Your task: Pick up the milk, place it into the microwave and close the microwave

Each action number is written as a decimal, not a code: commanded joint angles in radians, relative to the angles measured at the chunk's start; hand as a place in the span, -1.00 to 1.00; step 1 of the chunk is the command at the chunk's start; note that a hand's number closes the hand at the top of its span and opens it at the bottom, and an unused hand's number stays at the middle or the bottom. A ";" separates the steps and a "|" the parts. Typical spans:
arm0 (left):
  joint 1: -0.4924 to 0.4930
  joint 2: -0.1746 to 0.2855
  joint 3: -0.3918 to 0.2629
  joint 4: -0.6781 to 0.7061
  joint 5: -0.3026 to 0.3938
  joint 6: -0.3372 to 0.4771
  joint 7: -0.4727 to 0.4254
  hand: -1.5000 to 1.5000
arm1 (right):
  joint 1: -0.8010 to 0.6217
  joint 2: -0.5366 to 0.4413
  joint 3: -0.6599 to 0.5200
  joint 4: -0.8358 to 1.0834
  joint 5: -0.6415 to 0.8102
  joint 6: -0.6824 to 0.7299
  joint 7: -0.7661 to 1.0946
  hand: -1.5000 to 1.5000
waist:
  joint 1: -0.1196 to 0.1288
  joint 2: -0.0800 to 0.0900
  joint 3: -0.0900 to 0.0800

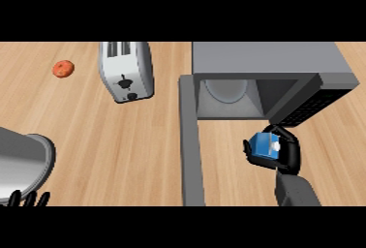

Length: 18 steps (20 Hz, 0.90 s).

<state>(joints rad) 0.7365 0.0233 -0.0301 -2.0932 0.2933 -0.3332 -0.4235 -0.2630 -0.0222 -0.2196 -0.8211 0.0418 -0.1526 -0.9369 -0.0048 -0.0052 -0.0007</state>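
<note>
The milk (264,145) is a small blue carton with a white cap, held off the counter in my right hand (284,154), whose fingers and thumb curl round it. It hangs just in front of the open grey microwave (271,60), below and right of the cavity mouth. Inside the cavity a pale round turntable (226,90) shows. The microwave door (190,145) is swung open to the left, reaching toward me as a long grey slab. My left hand (27,199) rests at the lower left edge, fingers up.
A silver toaster (127,70) stands left of the microwave. A small orange-red fruit (64,69) lies at the far left. A grey rounded pan or bowl (25,162) sits at the left edge, above my left hand.
</note>
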 commanded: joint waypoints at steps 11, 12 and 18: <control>0.123 -0.021 -0.041 -0.052 -0.017 -0.047 -0.046 -1.00 | 0.408 -0.003 0.198 -0.676 -0.066 0.146 0.340 1.00 | 0.007 0.001 0.000; 0.049 -0.014 -0.023 -0.015 -0.014 -0.021 -0.008 -1.00 | 0.377 0.021 0.229 -0.658 -0.123 0.134 0.331 1.00 | 0.004 0.003 0.001; 0.053 -0.017 -0.003 0.049 -0.003 -0.042 -0.059 -1.00 | 0.400 0.022 0.309 -0.791 -0.180 0.085 0.423 1.00 | 0.009 0.004 0.000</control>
<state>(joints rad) 0.7968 0.0066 -0.0468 -2.1048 0.2832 -0.3505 -0.4525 0.1301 -0.0047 0.0655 -1.5623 -0.1062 -0.0601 -0.5491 0.0008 -0.0030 -0.0003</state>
